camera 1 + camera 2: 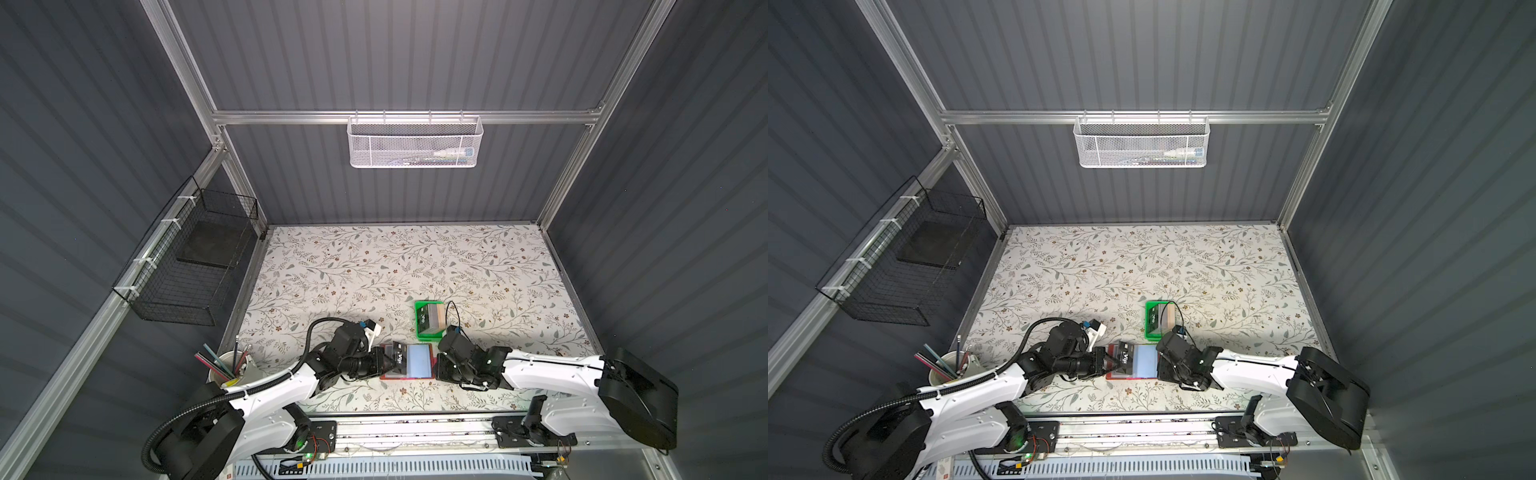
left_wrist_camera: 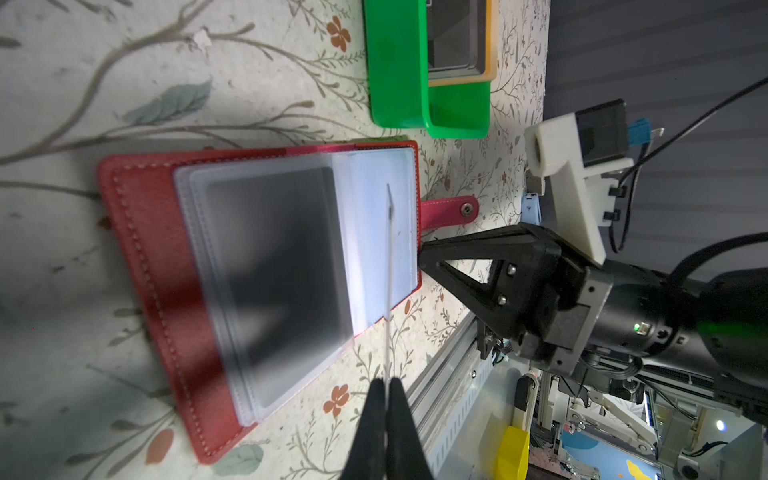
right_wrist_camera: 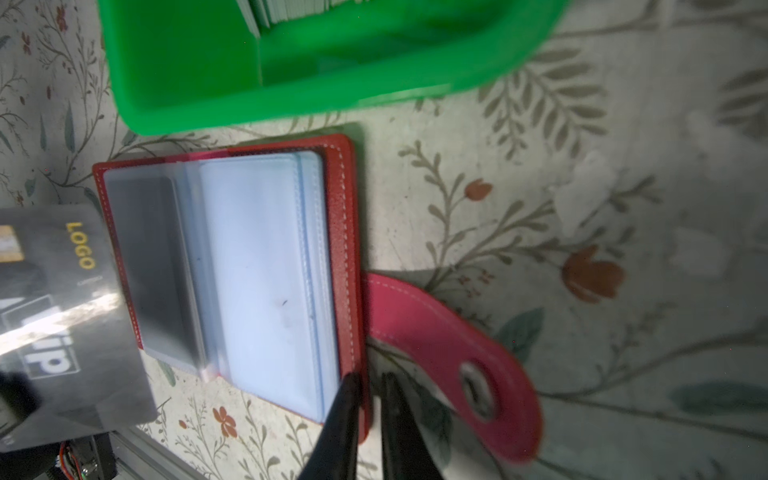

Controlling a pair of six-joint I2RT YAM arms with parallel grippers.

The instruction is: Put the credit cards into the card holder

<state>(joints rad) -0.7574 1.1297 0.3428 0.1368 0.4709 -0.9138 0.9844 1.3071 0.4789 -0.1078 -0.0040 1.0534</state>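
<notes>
A robotics lab test cell: 3 dark corrugated panels (image 1: 395,62) close in a bench on an aluminium frame (image 1: 403,117). 2 white-and-black arms (image 1: 266,399) are bolted to a slotted rail (image 1: 415,430) at 6 o'clock, bare circuit boards and wiring beside them. A floral sheet (image 1: 415,266) covers the bench. A white mesh basket (image 1: 415,143) hangs at 12 o'clock, a black wire basket (image 1: 187,266) at 9 o'clock, a cup of pencils (image 1: 232,368) at 7 o'clock.

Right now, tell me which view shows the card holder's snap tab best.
The right wrist view: the snap tab is close up, stitching and snap plain. The left wrist view shows it small beyond the card holder. In both top views the right arm hides it.
</notes>
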